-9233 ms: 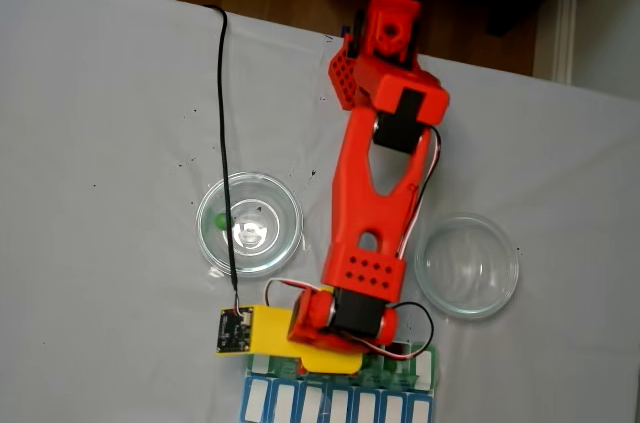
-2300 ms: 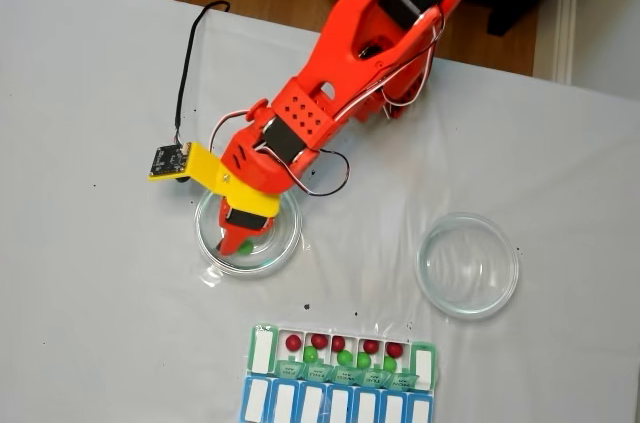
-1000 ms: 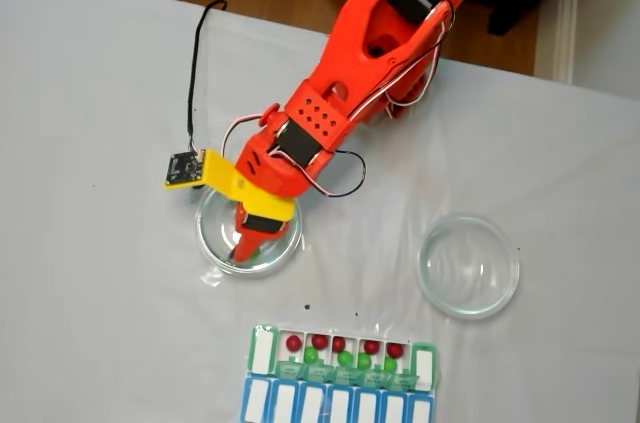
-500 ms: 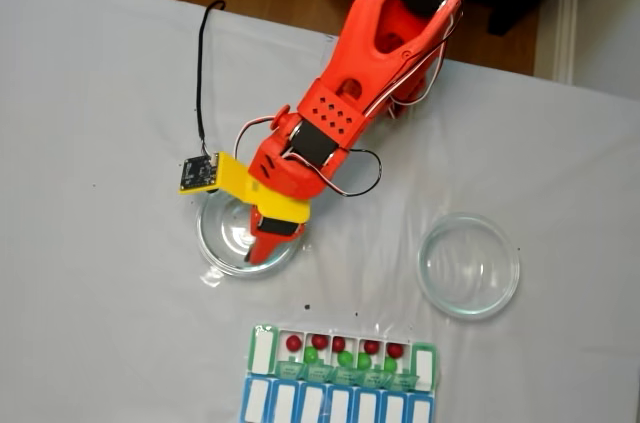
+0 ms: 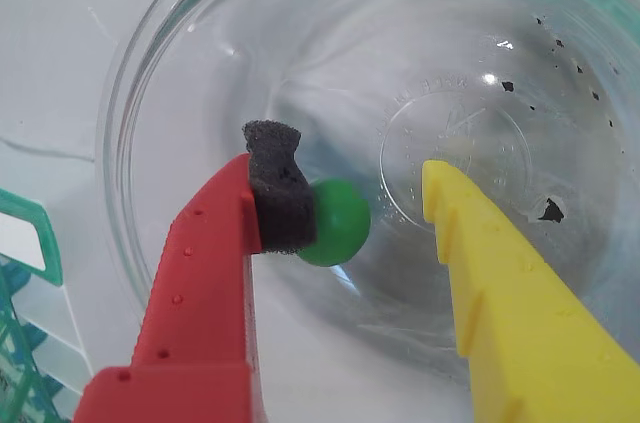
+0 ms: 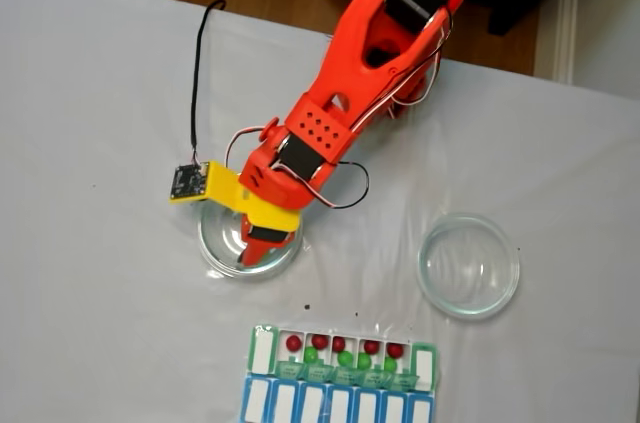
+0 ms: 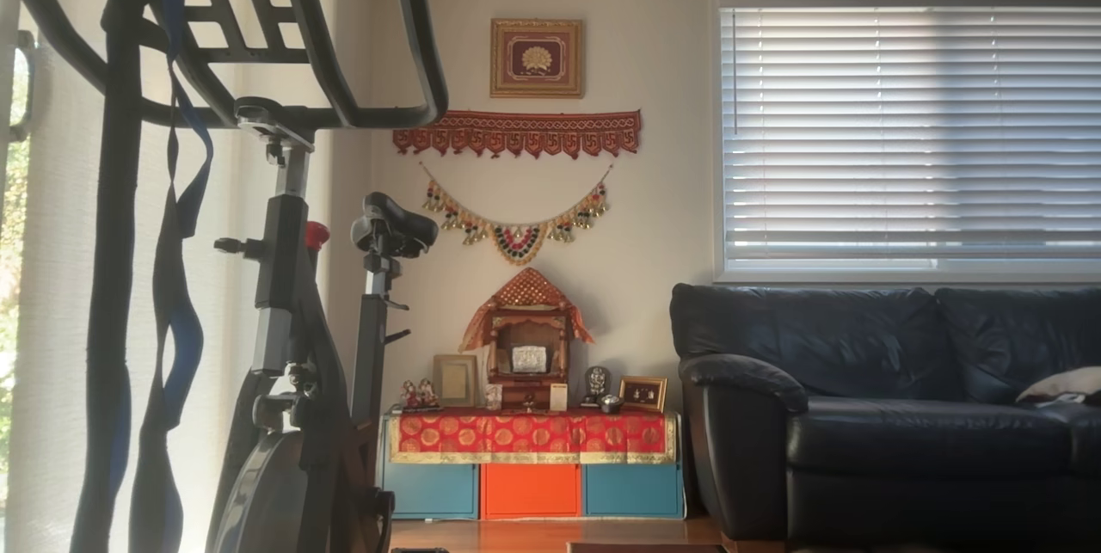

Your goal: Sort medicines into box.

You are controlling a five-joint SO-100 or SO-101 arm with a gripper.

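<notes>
We see the tool (image 5: pixel 355 193) spread wide inside the left glass dish (image 6: pixel 215 253), one green ball (image 5: pixel 338 223) against its foam pad (unclamped); below the dish, the box (image 6: pixel 340 358) holds red and green balls.

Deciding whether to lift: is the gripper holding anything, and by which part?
Nothing held yet. The open gripper straddles the green ball in the glass dish; only the foam pad touches its side.

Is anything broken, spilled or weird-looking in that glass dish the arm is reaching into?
Nothing looks broken or spilled. The glass dish carries a few dark specks on its far side, like dirt. A single green ball rests against the foam pad of the open gripper.
</notes>
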